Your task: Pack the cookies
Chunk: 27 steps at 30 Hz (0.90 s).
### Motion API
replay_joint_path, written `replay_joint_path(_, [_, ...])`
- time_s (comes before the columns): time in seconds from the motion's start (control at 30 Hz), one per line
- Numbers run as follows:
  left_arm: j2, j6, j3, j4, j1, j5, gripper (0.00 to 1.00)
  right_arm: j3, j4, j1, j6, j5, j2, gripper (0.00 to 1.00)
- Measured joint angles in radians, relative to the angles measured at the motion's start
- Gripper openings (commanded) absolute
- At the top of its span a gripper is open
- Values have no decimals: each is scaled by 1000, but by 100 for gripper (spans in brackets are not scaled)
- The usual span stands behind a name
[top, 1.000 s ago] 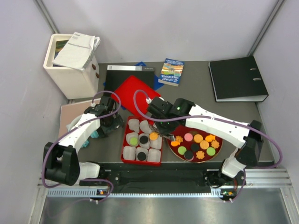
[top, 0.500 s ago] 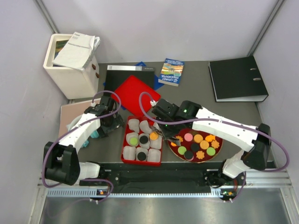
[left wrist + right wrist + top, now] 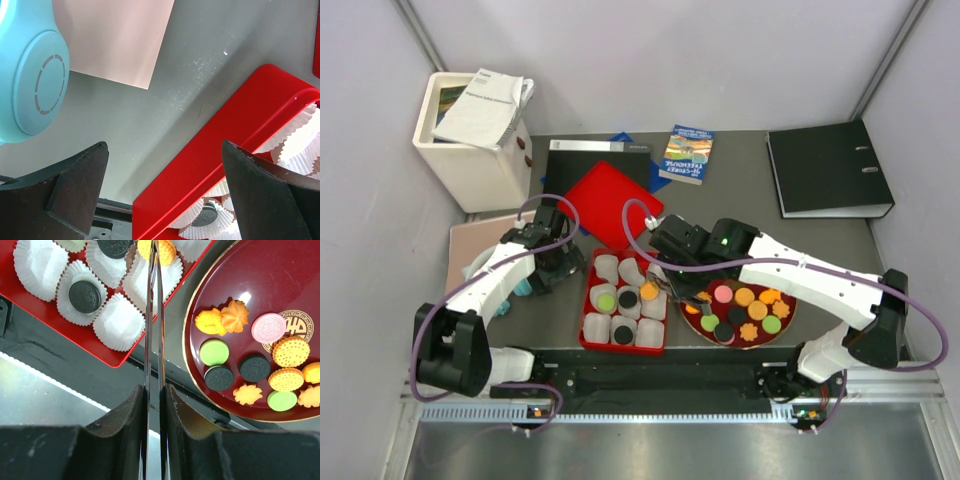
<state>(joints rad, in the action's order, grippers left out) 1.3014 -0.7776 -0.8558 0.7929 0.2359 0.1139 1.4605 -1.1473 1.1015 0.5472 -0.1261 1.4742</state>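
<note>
- Black binder (image 3: 830, 168): lying at the far right; I am making out no writing on it.
- Red tray (image 3: 215, 150): the left gripper (image 3: 164, 150) is hovering beside it, jaws spread wide and empty.
- Dark red plate (image 3: 240, 270): carrying a gold seal (image 3: 295, 325) that I cannot read.
- Blue book (image 3: 686, 154): cover writing too small to read.
- Right gripper (image 3: 155, 390): pinching metal tongs (image 3: 152, 315), blades together, tips at an orange cookie (image 3: 167, 250) in the tray.
- Cookies (image 3: 268, 328): mostly lying on the plate, a few sitting in paper liners (image 3: 119, 322).

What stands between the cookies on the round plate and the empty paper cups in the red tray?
Only the right gripper with the tongs does. The plate of cookies sits right beside the red tray, only bare table and, above it, the right gripper with the tongs between them, and the empty cups lie open on top.
</note>
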Motion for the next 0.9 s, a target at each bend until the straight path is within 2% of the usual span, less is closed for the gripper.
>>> replay_joint_path(0.9, [-1, 0, 4, -8, 0, -6, 99, 26, 55, 1, 7, -17, 74, 15])
